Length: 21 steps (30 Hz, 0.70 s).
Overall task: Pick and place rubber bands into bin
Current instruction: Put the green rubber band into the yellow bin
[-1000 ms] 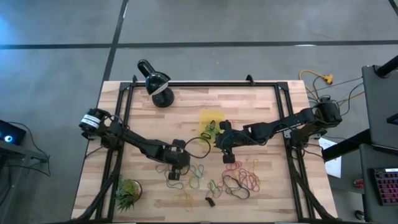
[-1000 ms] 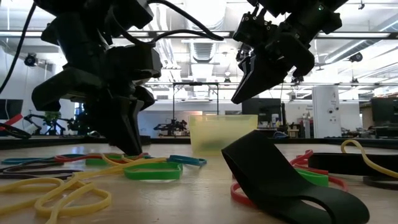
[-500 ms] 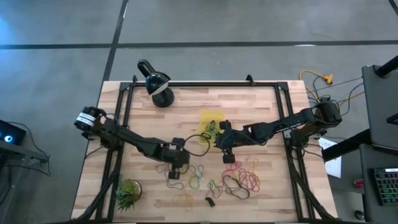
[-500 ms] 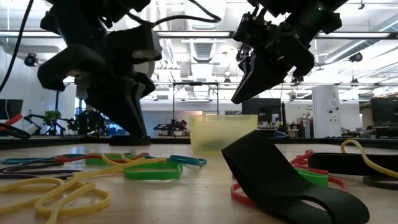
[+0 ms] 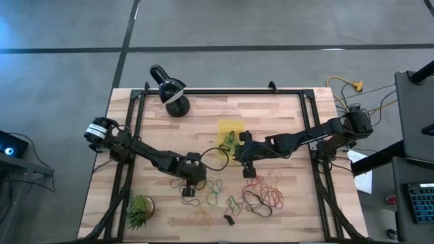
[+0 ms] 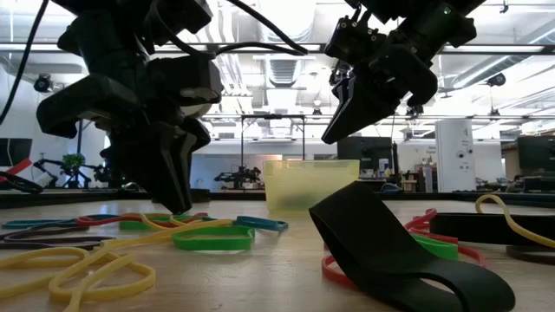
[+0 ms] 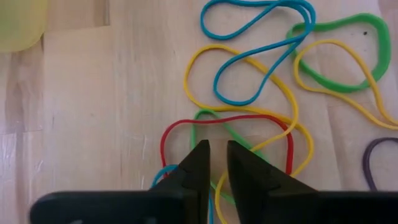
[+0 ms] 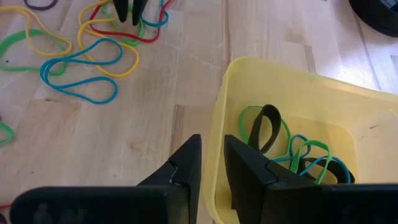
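Many loose rubber bands (image 5: 230,195) in red, yellow, green, blue and black lie flat on the wooden table near its front. The yellow bin (image 5: 227,127) stands at mid-table, with a few green, blue and black bands (image 8: 292,149) lying in it. My left gripper (image 7: 217,154) points steeply down over a red band (image 7: 186,124) and a green band (image 7: 205,115). Its fingers stand slightly open with nothing between them. My right gripper (image 8: 211,149) hangs high over the bin's near rim (image 8: 249,65), slightly open and empty. My left gripper has its fingertips (image 6: 178,208) right at the red and green bands, coming down from above. Whether they touch the bands I cannot tell.
A black domed lamp (image 5: 173,91) stands at the far left, and a small spiky plant (image 5: 139,210) at the near left corner. Black frame rails (image 5: 135,135) run along the table's sides. A wide black band (image 6: 390,251) lies close to the low camera.
My left gripper's tips rose a little off the bands half a second ago. They have sunk back to about the same place. The bands and my right gripper have kept still.
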### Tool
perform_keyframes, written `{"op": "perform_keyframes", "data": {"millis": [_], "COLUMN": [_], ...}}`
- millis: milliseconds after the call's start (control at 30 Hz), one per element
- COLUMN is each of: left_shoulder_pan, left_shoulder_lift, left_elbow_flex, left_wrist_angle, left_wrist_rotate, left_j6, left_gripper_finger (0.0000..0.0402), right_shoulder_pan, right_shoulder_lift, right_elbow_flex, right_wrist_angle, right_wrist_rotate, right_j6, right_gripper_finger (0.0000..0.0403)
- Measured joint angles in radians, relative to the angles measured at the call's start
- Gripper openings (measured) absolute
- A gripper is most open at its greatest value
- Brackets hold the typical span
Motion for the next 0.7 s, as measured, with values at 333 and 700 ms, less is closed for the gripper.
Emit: {"op": "perform_keyframes", "data": {"millis": [333,700], "left_shoulder_pan": [0.001,0.011], "left_shoulder_lift": [0.010,0.041], "left_elbow_flex": [-0.002,-0.001], "left_wrist_angle": [0.003,0.027], "left_wrist_rotate": [-0.006,-0.007], "left_j6": [0.000,0.000], "left_gripper_finger": [0.0084,0.0084], "right_shoulder_pan": [0.000,0.000], "right_shoulder_lift": [0.000,0.000], "right_elbow_flex": [0.000,0.000], "right_wrist_angle": [0.002,0.008], "right_wrist_rotate": [0.000,0.000], "right_j6": [0.002,0.003], "right_gripper_finger": [0.0063,0.0063]}}
